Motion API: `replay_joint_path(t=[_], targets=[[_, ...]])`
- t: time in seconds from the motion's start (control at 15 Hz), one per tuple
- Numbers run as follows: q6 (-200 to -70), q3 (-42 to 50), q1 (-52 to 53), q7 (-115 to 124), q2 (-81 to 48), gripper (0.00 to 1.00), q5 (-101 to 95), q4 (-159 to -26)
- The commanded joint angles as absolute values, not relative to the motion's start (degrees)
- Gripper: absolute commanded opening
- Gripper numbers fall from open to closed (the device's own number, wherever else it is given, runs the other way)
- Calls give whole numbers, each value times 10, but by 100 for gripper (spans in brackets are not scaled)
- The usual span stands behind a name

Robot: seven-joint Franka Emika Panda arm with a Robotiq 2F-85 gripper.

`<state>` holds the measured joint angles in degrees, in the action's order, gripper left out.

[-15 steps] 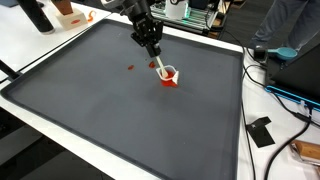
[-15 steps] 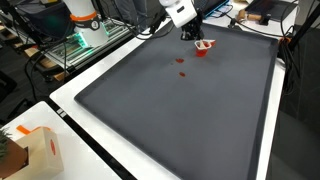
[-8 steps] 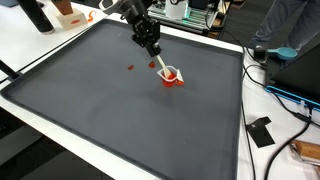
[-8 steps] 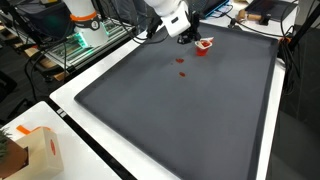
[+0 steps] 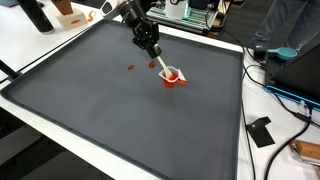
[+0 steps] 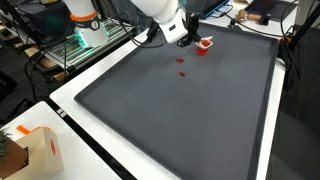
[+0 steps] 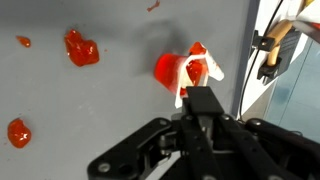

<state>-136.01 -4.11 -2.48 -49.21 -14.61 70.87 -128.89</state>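
My gripper [image 5: 153, 58] is drawn narrow, its fingers pinched on a thin white stick [image 5: 161, 67] that slants down and away from it. The stick's lower end sits in or against the red cup [image 5: 173, 76]; I cannot tell which. So the cup lies just beyond the fingertips, touching the stick and not the fingers themselves. In the wrist view the gripper [image 7: 200, 98] comes up from the bottom edge with the two fingers closed together. The cup [image 7: 172, 70] is directly ahead of them, a little off to one side.

In an exterior view the gripper [image 6: 190, 40] hangs low over the far part of the mat [image 6: 180, 130], with the cup [image 6: 203, 46] just beside it near the mat's far edge. A few red spots [image 5: 130, 67] lie on the mat near the cup but apart from it. The wrist view shows them as separate smears [image 7: 80, 47]. The mat is dark grey and rests on a white table [image 5: 40, 140]. A cardboard box [image 6: 30, 150] stands on a separate table, well apart from the gripper.
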Motion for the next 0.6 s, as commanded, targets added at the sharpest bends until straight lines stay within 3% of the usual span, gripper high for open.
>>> replay_joint_path(t=[0.0, 0.53], targets=[[-1343, -33, -24, -519, -157, 3, 741, -1284], [-1336, -27, -23, -535, -169, 3, 791, -1278]])
